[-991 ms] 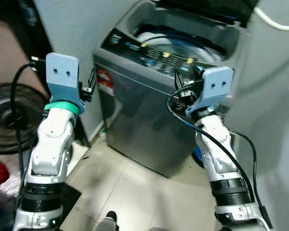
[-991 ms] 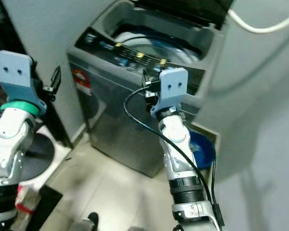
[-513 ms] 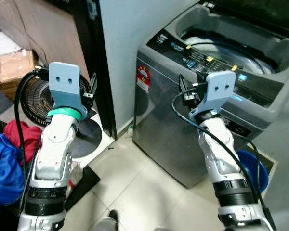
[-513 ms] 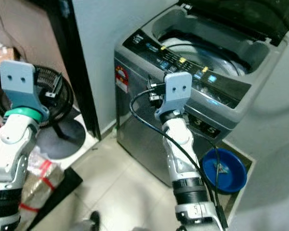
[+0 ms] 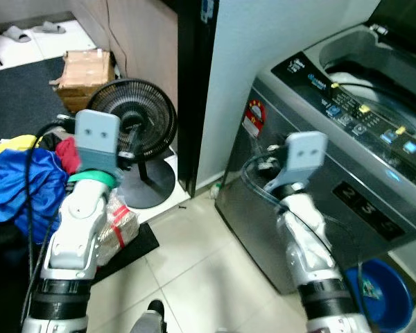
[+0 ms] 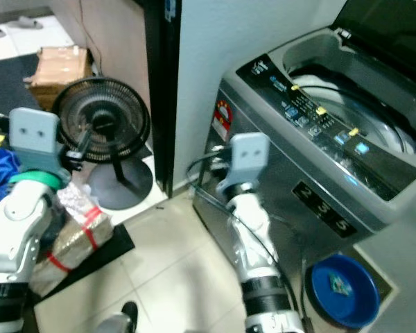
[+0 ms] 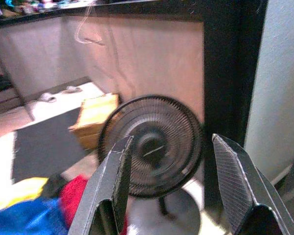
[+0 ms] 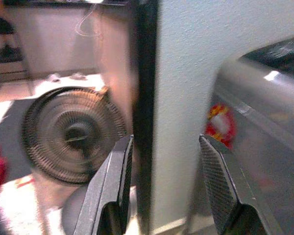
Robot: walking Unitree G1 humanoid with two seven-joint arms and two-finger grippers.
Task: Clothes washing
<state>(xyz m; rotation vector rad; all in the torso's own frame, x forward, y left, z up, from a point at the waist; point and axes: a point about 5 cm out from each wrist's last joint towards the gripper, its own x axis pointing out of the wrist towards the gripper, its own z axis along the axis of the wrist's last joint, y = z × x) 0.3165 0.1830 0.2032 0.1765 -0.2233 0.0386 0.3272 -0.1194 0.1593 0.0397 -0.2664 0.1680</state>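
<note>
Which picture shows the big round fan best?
The right eye view: the fan shows whole and sharp, grille, pole and base. The left eye view has the left arm across its edge. The left wrist view frames it between open fingers; the right wrist view blurs it beside a black post.

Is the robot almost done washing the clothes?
No, barely started. Done: the grey top-loading washing machine has its lid up. In hand: nothing; the left gripper and right gripper are open and empty. Left: the blue, red and yellow clothes pile lies on the floor, waiting to go in.
</note>
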